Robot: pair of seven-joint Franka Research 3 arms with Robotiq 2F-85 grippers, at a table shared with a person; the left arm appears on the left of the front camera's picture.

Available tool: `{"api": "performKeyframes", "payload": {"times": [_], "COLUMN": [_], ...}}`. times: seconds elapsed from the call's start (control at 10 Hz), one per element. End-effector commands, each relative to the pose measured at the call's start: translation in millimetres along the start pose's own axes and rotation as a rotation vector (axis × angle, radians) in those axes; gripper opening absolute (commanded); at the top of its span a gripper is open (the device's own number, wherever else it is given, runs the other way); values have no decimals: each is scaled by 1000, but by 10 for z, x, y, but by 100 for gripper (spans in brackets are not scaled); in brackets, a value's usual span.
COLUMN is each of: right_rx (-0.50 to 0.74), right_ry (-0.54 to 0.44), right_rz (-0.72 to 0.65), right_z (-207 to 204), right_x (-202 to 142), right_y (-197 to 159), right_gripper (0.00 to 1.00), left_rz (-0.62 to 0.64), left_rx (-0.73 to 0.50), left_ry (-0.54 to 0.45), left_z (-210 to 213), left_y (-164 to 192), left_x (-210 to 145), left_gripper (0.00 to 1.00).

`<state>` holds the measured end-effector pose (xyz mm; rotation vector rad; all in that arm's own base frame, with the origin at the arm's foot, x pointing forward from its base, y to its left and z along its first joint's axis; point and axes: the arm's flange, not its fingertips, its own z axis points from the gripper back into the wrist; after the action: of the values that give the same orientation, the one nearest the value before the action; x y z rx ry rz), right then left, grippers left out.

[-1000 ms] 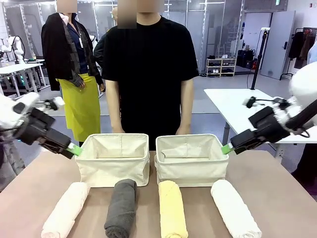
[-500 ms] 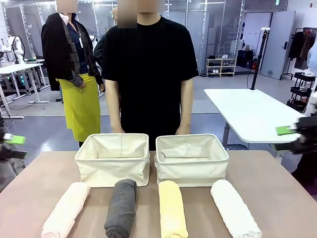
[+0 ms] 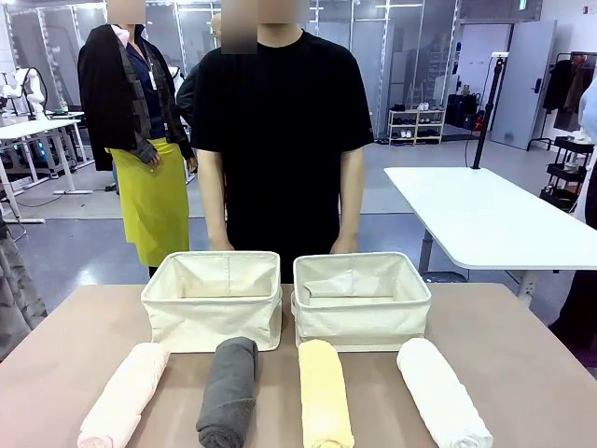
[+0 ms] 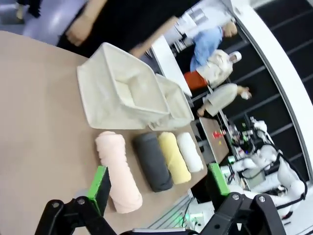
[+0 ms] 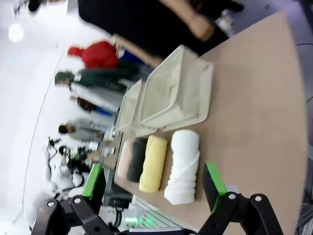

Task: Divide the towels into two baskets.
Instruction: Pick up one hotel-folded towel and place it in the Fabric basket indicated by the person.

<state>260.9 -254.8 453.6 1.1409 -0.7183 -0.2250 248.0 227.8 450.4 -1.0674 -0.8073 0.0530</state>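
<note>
you have sorted nothing yet: the baskets [image 3: 211,317] are empty, the towels [image 3: 230,387] lie on the counter [image 3: 522,373] at their 6 o'clock. left pincer [image 4: 158,180] and right pincer [image 5: 152,180] gape wide, holding nothing.

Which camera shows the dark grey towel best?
The front view: the dark grey towel lies large and sharp. The left wrist view shows it whole but smaller; the right wrist view blurs it, partly behind the yellow towel.

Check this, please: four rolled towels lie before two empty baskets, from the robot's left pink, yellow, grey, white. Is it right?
Only the order is wrong: the front view shows the grey towel second and the yellow towel third, between the pink towel and the white towel.
</note>
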Motion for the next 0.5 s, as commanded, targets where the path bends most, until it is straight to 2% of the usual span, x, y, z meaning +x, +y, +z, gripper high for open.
{"api": "performKeyframes", "payload": {"times": [0.0, 0.2, 0.4], "right_rx": [17, -12, -19], "right_ry": [-95, -86, -98], "right_rz": [-17, -10, -33], "right_z": [302, 311, 409], "right_x": [-91, -99, -111], "right_y": [-32, -27, -77], "right_gripper": [100, 100, 100], "left_rz": [41, 51, 34], "left_rx": [36, 76, 50], "left_ry": [-65, -100, -63], "left_z": [136, 206, 264], "left_y": [38, 24, 81], "left_x": [-133, -144, -75], "left_gripper": [100, 100, 100]}}
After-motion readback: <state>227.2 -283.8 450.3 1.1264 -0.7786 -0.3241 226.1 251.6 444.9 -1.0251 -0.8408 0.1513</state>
